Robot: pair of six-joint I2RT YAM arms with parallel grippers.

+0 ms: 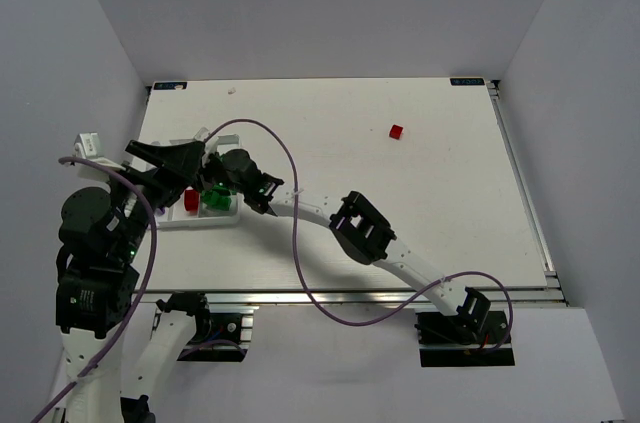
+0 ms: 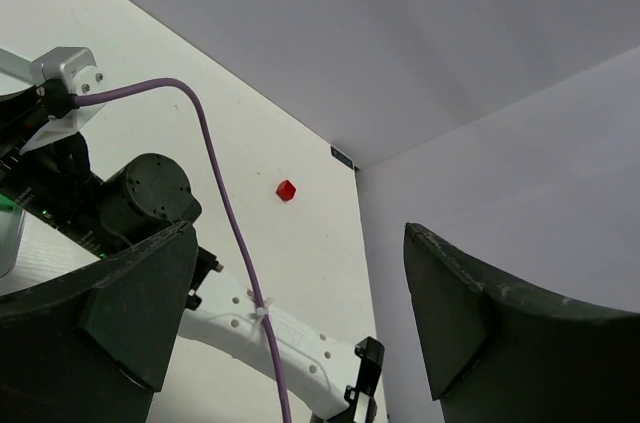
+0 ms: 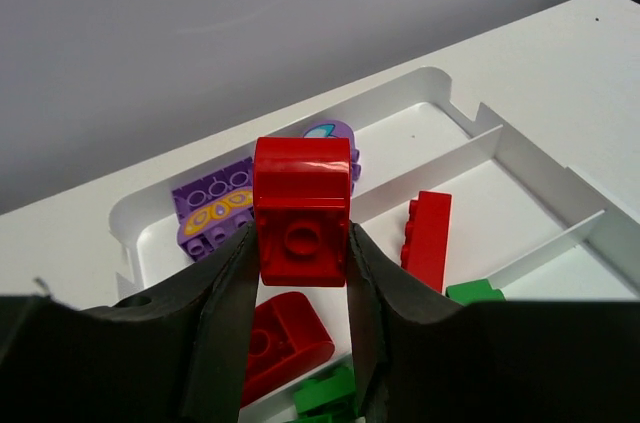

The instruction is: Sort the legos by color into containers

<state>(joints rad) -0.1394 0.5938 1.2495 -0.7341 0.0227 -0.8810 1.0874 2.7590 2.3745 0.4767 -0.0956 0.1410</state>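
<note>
Your right gripper (image 3: 300,235) pinches the held red brick (image 3: 300,178) over the tray (image 3: 430,76) at nine o'clock. Your left gripper (image 2: 300,288) is wide open and empty. Most bricks look sorted. One loose red brick (image 1: 396,131) waits at one o'clock.

Tight over the tray (image 3: 440,78) at the worktop's (image 1: 420,203) left, with the left hand (image 2: 300,273), the right hand (image 3: 300,243) clamped on a red brick (image 3: 300,205) and a purple cable (image 2: 165,81) crowding above thin dividers (image 3: 430,171), but open across the far side save a lone red lego (image 1: 396,131).
</note>
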